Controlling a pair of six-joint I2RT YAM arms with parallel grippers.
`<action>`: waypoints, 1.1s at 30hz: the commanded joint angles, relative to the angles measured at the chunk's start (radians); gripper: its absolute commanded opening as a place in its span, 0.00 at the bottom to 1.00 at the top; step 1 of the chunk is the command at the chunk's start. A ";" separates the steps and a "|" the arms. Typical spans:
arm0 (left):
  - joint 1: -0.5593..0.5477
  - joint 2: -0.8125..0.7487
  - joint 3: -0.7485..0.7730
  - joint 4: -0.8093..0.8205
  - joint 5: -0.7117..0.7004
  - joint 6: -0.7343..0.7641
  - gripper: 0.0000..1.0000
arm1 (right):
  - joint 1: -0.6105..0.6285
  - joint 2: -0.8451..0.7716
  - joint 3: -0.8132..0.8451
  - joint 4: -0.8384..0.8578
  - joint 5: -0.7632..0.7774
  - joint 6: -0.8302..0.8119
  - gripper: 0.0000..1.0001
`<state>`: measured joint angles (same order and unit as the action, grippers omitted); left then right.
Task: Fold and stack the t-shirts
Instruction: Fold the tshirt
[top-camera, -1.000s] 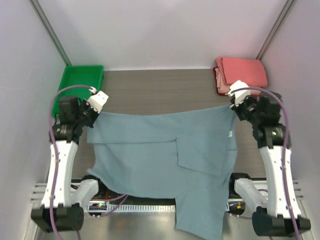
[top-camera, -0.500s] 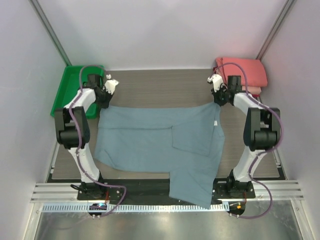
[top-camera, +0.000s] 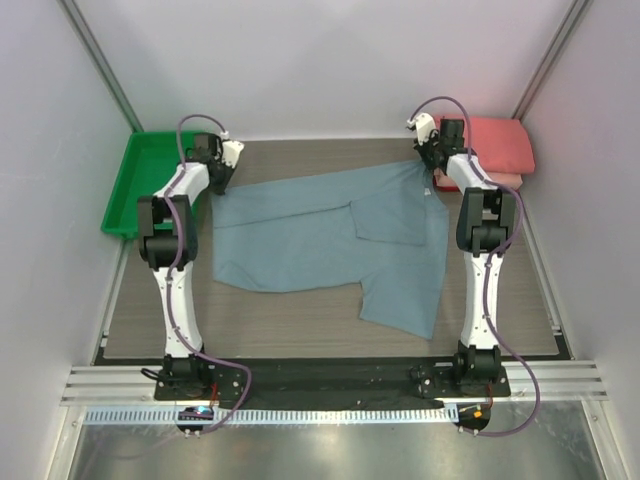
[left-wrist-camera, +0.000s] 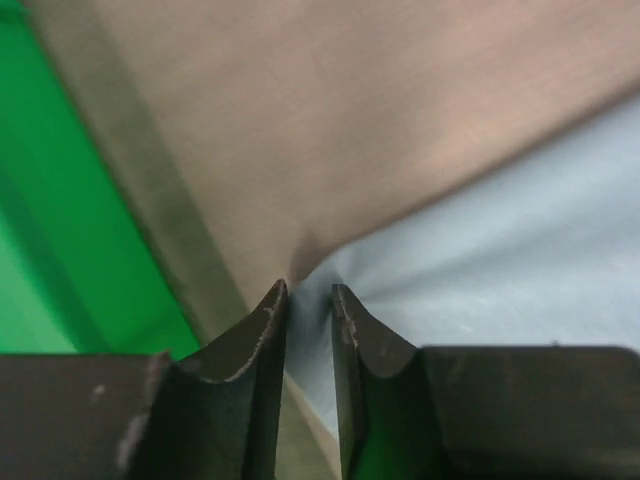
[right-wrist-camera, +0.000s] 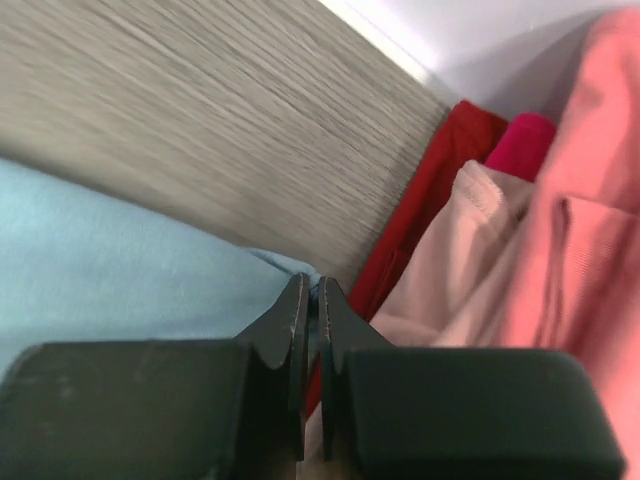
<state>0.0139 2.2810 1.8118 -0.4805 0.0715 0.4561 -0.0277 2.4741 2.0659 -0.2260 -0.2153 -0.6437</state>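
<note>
The dusty blue-grey t-shirt (top-camera: 330, 235) lies spread on the wooden table, its far edge stretched between both grippers. My left gripper (top-camera: 220, 178) is opening at its far left corner (left-wrist-camera: 320, 275), beside the green tray. My right gripper (top-camera: 432, 170) is shut on its far right corner (right-wrist-camera: 300, 268), right next to the stack of folded coral-red and pink t-shirts (top-camera: 490, 145), which also shows in the right wrist view (right-wrist-camera: 530, 250). A flap of the blue shirt lies folded over its middle, and a long part trails toward the near right.
A green plastic tray (top-camera: 150, 180) stands at the far left, close to the left gripper, and also shows in the left wrist view (left-wrist-camera: 70, 230). White walls enclose the table on three sides. Both arms are stretched far out over the table.
Both grippers have moved away from the bases to the far side, dragging the blue-grey shirt with them. The shirt no longer hangs over the near edge; it now lies on the table.
</note>
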 joint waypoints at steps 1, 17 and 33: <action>-0.005 0.052 0.090 0.129 -0.163 -0.045 0.26 | -0.009 0.039 0.123 -0.007 0.093 0.024 0.11; -0.081 -0.407 0.010 0.131 -0.280 -0.086 0.81 | -0.009 -0.528 -0.216 -0.035 -0.086 0.179 0.42; -0.088 -0.686 -0.442 -0.104 0.040 -0.135 0.72 | 0.003 -1.437 -1.342 -0.752 -0.387 -1.033 0.30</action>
<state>-0.0715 1.5639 1.3602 -0.5568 0.0711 0.3389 -0.0277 1.1061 0.7513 -0.7898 -0.5133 -1.3006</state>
